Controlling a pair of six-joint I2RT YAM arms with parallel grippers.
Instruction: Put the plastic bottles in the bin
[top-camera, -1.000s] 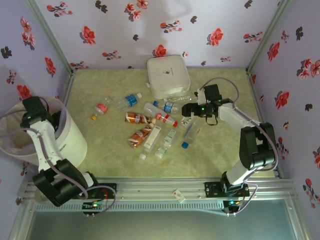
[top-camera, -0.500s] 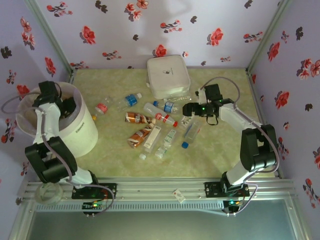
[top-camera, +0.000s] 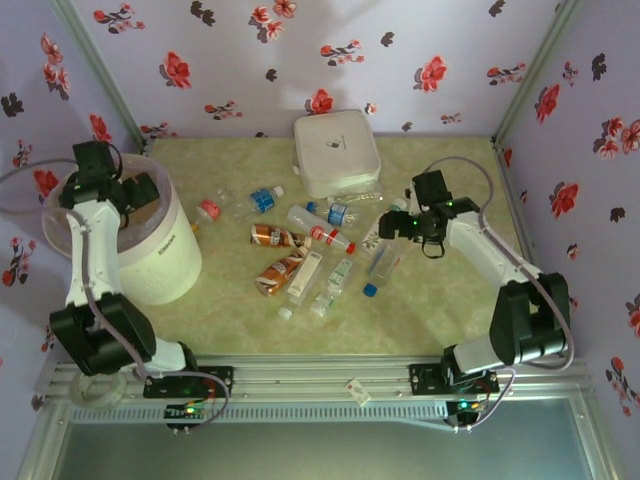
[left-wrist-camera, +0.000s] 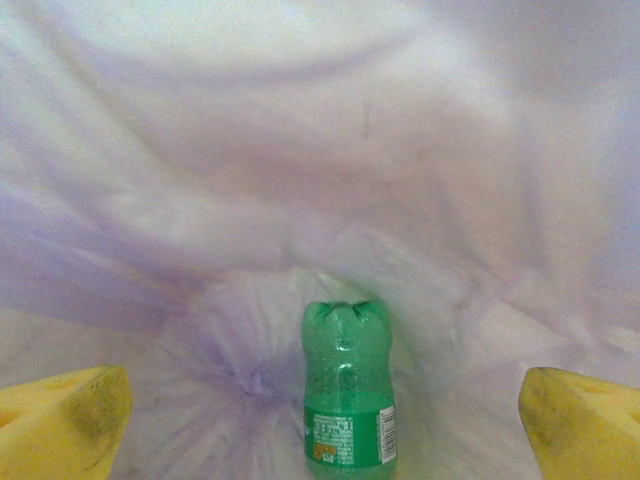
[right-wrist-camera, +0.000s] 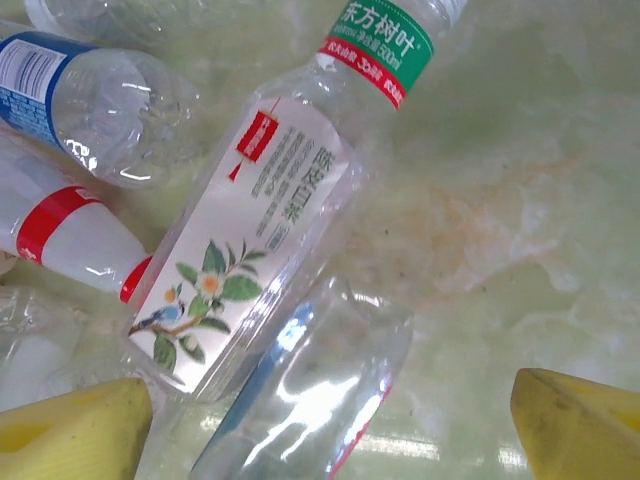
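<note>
Plastic bottles (top-camera: 310, 250): likeliest trouble judged to be a double catch. Right claw (right-wrist-camera: 325, 430) held wide apart, gripping nothing, just above a flower-labelled clear bottle (right-wrist-camera: 250, 250) and a crushed clear one (right-wrist-camera: 310, 390) touching it. Might well have closed on both at once, or squeezed the slick crushed one out sideways and sent round neighbours rolling toward the white box (top-camera: 336, 152) at the far edge of the table (top-camera: 450, 320). Second risk judged at the bin (top-camera: 165, 265), standing at the table's left edge. Left claw (left-wrist-camera: 322, 425) hung inside it, spread wide and empty, close to the thin bag lining. Could have snagged that lining on the way up and dragged or tipped the bin. As for looks: lay about a dozen strong across the middle of the table, between bin and right claw. Small and mostly clear, with blue, red or white caps, some white-and-blue labels and a few brown-orange wrappers, several touching or crossed. Also one green bottle (left-wrist-camera: 347, 385), lying loose on the bag at the bin's bottom, between the left claw's fingers but touched by neither.
</note>
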